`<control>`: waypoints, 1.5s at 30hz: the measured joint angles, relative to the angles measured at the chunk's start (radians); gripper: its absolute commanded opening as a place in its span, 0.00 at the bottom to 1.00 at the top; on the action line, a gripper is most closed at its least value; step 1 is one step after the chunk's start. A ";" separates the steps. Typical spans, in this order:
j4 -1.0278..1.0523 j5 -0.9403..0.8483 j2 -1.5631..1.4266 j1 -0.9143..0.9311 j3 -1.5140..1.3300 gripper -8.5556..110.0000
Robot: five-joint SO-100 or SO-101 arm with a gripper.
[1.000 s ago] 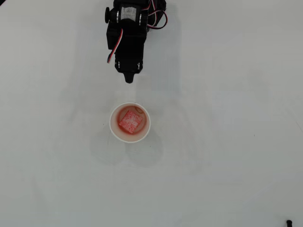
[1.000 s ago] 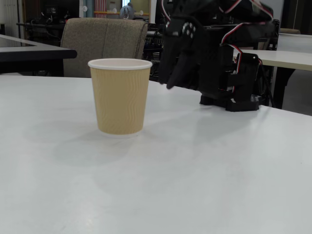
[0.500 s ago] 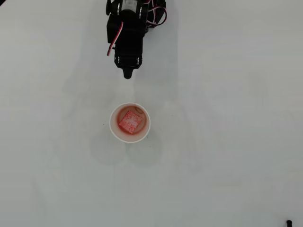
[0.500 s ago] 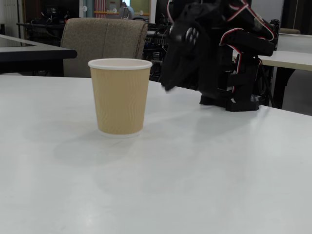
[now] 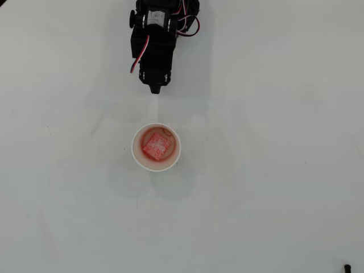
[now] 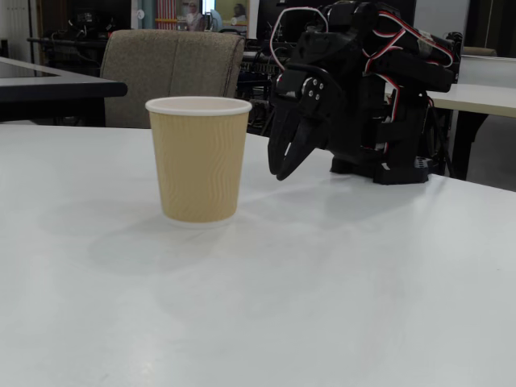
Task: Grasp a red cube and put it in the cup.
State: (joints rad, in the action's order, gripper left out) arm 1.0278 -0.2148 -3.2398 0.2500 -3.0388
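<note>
Small red-pink spongy cube (image 5: 156, 145) lies inside round white-rimmed paper cup (image 5: 136, 156) | black pincer (image 5: 154, 89) narrow, empty, apart | nothing left, apparently.

From above, the cup (image 5: 156, 147) stands upright near the middle of the white desk (image 5: 273, 187), seen as a white ring with a cream inside. The red cube (image 5: 157, 145) lies on the cup's floor, turned slightly askew to the frame. The black arm reaches in from the top edge, red and white wires looping at its side. Its hand (image 5: 155, 89) points down-frame toward the cup, tips drawn together, apart from the rim.
</note>
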 measured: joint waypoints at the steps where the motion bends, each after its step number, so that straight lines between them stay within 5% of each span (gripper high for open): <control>1: 0.000 0.003 0.000 0.000 0.000 0.07; 19: 0.032 0.014 0.000 0.000 0.000 0.07; 45: -0.196 0.143 -0.003 0.037 -0.025 0.07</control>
State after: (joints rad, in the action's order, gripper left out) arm 0.8314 -0.0721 -3.2428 0.2869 -3.0634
